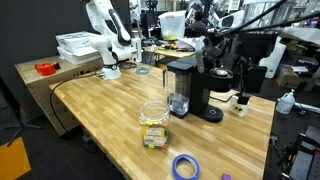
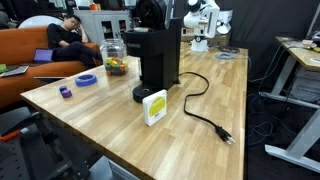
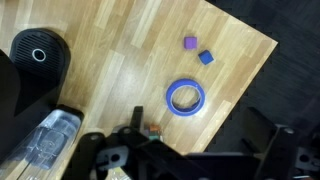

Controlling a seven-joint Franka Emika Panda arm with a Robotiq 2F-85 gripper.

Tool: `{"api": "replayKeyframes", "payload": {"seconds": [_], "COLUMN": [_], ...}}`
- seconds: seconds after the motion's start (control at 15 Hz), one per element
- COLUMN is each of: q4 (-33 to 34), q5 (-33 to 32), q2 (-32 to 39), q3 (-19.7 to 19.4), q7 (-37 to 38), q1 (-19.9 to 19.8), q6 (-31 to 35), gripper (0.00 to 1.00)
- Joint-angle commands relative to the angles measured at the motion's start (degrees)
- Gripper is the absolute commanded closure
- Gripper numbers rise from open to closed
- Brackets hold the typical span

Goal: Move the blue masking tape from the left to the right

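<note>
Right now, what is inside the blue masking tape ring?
Wrist view: through the open centre of the blue masking tape only bare table wood shows. The wood beneath its band is covered.

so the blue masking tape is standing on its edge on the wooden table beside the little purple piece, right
No, it is not on edge: the blue masking tape lies flat on the wooden table, beside the little purple piece, as the wrist view shows.
</note>
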Motion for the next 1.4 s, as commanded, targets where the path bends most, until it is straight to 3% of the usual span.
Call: {"api": "replayKeyframes", "payload": {"seconds": [0.0,0.47,0.73,1.33], "q4": [2.8,9.8,13.7,13.7], "q5": [-0.1,-0.3,-4.1,-4.2], "q2": [2.6,12.6,17.9,18.4], "q3": [-0.3,1.5,4.4,5.2], "q7": [-5.0,-11.8,-9.3,-8.9], "q1": [-0.4,-0.1,-0.2,-0.7], "q6": [0.5,0.3,0.5,0.7], "gripper": [0.00,0.00,0.00,0.00]}}
